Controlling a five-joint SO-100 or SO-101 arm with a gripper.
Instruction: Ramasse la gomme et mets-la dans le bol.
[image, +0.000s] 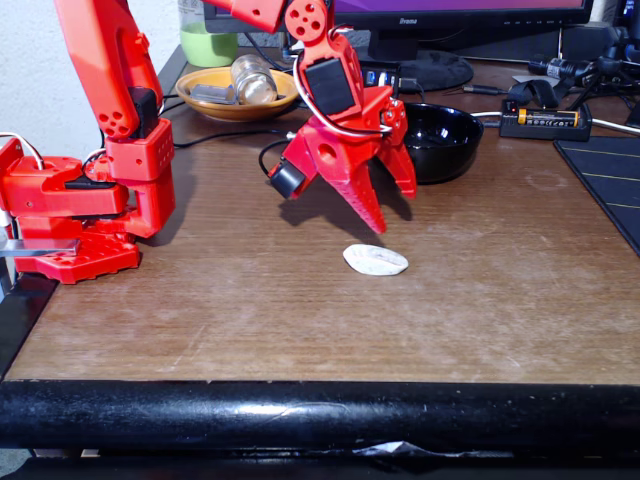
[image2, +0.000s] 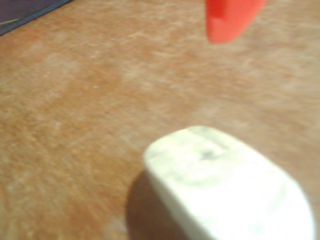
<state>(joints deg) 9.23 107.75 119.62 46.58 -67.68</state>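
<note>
The gomme (image: 375, 260) is a small flat off-white oval lying on the brown table, near the middle in the fixed view. My red gripper (image: 392, 208) hangs just above and behind it, fingers pointing down and spread open with nothing between them. In the wrist view the gomme (image2: 230, 190) is close and blurred at the lower right, and one red fingertip (image2: 230, 20) shows at the top. The bol (image: 445, 145), glossy black and round, stands behind the gripper to the right, partly covered by it.
An orange-yellow dish (image: 235, 100) with a glass jar sits at the back left, next to a green cup (image: 208, 45). A battery holder (image: 540, 120) and cables lie at the back right. A black mat (image: 610, 185) covers the right edge. The arm's base (image: 80, 215) stands left.
</note>
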